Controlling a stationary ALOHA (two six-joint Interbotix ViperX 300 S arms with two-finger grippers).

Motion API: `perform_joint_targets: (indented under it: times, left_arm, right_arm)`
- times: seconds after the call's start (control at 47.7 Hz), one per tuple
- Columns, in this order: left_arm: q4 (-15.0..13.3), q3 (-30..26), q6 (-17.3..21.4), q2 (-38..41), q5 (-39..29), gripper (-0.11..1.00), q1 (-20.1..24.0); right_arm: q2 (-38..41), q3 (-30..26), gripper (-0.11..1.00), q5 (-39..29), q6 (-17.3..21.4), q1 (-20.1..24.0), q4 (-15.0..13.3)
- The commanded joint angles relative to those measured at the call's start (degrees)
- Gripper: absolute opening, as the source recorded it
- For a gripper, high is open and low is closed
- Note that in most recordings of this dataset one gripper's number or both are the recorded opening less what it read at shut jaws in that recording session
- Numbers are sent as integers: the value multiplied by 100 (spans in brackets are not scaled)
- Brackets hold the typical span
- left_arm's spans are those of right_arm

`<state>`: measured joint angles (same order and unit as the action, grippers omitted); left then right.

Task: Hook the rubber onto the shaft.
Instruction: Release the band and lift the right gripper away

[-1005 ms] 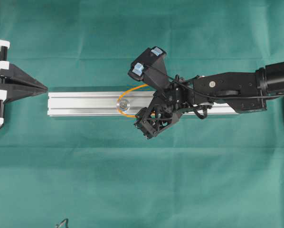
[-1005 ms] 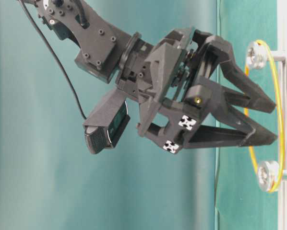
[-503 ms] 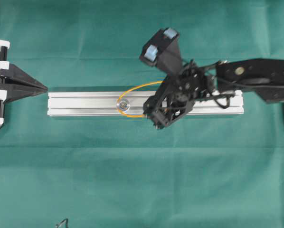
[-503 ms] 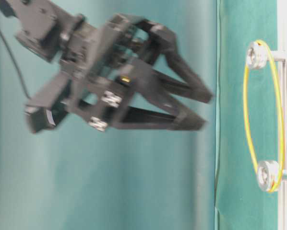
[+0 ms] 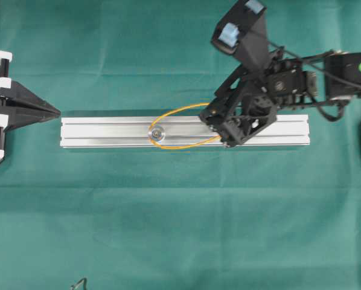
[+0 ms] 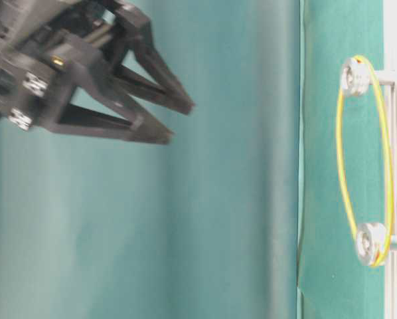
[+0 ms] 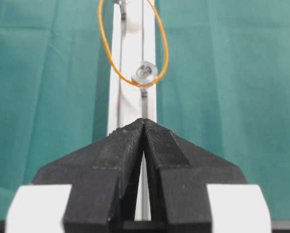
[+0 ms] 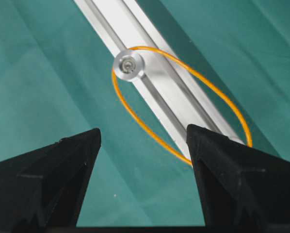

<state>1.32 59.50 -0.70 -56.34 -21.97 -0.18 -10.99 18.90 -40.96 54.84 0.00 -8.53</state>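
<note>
So, band (image 5: 182, 111) looped round both pegs (image 6: 371, 244) on the rail (image 5: 96, 132), stretched wider than it, right gripper (image 6: 178, 123) spread wide and empty, up off the rail though blurry side-on, left gripper (image 7: 144, 127) pressed together past the rail's end

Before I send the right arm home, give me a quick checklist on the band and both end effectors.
1. Orange rubber band looped around both silver shafts: ok.
2. Band free of the right end effector: ok, well clear in the table-level view.
3. Right end effector open, empty: ok.
4. Left end effector shut, away from the band: ok.
5. Aluminium rail flat on the green cloth: ok.
6. Band tension: cannot tell.
</note>
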Motion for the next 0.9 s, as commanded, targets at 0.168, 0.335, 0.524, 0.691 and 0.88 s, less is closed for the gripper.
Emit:
perform_joint_targets:
  times: [0.168,0.335,0.524,0.691,0.88]
  left_arm:
    - [9,-141,9,26,26,0,-9]
    - [9,-149,9,26,26,0,-9]
    - [9,-149,0,26,26,0,-9]
    - [9,-149,0,26,26,0,-9]
    - [9,-149,0,18,26,0,-9]
  right_arm:
    - [-343,-97,77,-79,0,9,-18]
    - [-343,-97,77,-79,-9,0,-79]
    - [-343,-97,77,-79,-237,0,-272]
    - [-343,-88,76,-79,-1081,9,-404]
    - [-325,-88,76,-79,-2215,26,-404]
